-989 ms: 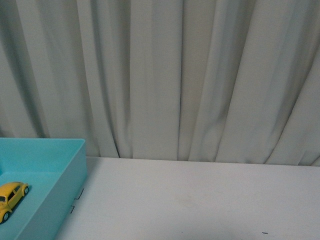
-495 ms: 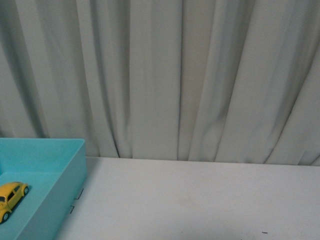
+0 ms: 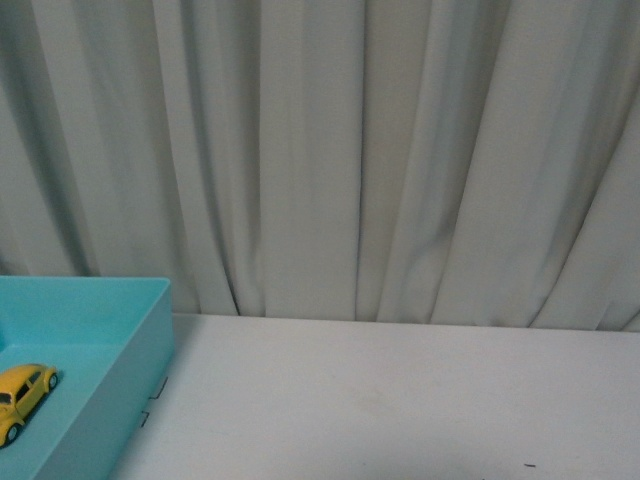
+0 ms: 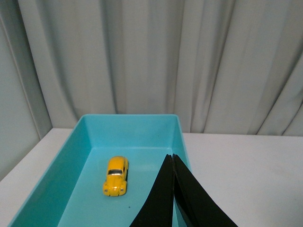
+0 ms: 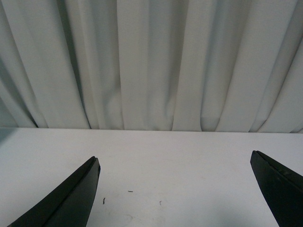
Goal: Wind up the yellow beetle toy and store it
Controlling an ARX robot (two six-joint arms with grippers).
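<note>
White table [image 3: 400, 400]: teal bin [image 4: 137, 127] holds yellow beetle toy [image 4: 116, 176] (upright).

A staged test or lab setup rather than a lived-in room. A plain white table [image 3: 400, 400] backs onto pale pleated curtains [image 3: 320, 150] at 12 o'clock, with a turquoise plastic bin [image 3: 120, 380] at 9 o'clock.

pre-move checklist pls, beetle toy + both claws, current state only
1. Yellow beetle toy inside the teal bin, on its wheels: ok.
2. Left claw shut, holding nothing, apart from the toy: ok.
3. Right claw open, nothing between its fingers: ok.
4. White table beside the bin, no other objects seen: ok.
5. Toy wound up: cannot tell.
</note>
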